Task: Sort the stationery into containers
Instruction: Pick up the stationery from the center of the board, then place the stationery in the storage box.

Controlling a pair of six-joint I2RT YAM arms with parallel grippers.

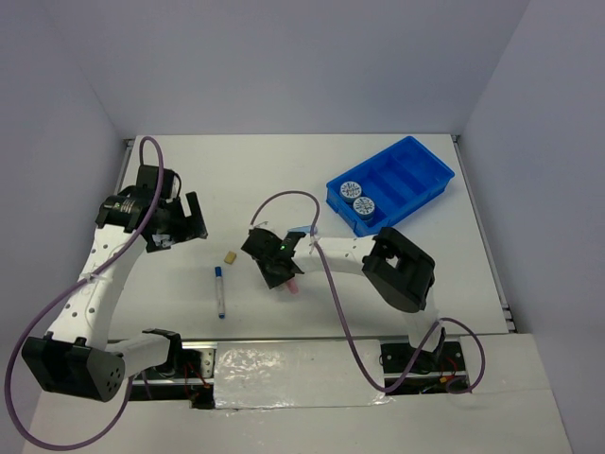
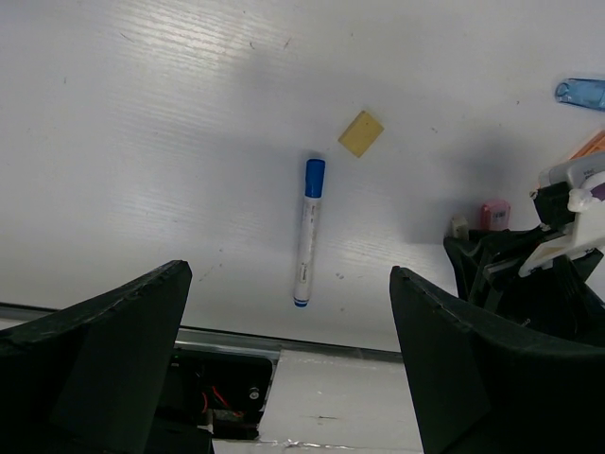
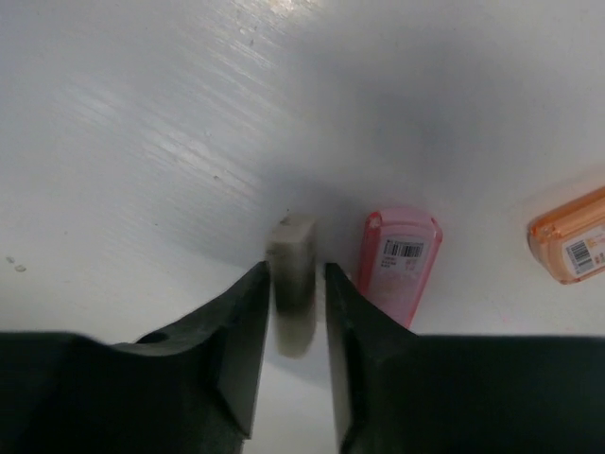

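Two boxes (image 1: 352,189) sit in the tray (image 1: 408,170); right hand (image 3: 297,276) is closing on the grey piece (image 3: 294,241); pen (image 1: 220,290) and eraser (image 1: 230,256) lie left of it.

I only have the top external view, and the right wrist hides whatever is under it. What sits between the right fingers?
Observer: A grey piece stands on the table between the right gripper's fingers. They flank it closely, but I cannot tell whether they press it yet.
Operator: Is the pink one caught in there too?
Observer: No. The pink piece lies just outside one finger, beside the grey one, not between the jaws.
Operator: And the left gripper, anything in it?
Observer: Nothing. The left gripper is wide open above the table, with the blue-white pen lying below it.
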